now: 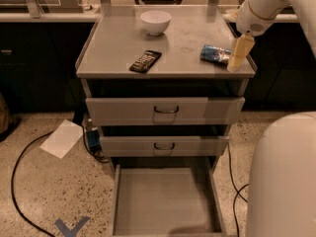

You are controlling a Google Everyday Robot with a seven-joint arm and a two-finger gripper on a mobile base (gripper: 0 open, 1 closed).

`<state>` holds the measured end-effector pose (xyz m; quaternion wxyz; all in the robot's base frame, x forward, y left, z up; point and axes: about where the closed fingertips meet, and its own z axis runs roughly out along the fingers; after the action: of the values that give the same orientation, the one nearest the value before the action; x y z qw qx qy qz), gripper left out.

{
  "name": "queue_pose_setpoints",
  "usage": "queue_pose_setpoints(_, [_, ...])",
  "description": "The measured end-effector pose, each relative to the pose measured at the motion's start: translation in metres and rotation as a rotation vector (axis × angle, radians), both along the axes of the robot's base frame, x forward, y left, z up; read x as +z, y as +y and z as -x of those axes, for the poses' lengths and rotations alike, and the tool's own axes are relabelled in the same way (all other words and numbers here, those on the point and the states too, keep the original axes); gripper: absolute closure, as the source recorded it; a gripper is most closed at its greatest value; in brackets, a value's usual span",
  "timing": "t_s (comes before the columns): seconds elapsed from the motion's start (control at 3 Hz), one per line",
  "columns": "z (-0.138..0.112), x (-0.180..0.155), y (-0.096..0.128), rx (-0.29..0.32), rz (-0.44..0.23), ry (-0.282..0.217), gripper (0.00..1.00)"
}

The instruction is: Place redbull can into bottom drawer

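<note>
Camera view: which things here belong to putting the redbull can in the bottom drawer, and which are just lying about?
For the job:
redbull can, lying on the cabinet top's right side; gripper, just right of it; bottom drawer, pulled open.

Lying about:
white bowl; snack bar wrapper; paper sheet and cable on the floor.
</note>
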<state>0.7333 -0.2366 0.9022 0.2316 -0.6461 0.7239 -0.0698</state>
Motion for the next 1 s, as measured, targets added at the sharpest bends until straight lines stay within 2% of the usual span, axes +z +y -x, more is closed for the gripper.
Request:
queue_pose_setpoints(0.33, [-0.017, -0.018, 0.012, 0.021, -0.019, 0.024, 0.00])
queue_pose_setpoints(1.0, [-0.029, -0.056, 0.022, 0.015, -0.090, 0.119, 0.00])
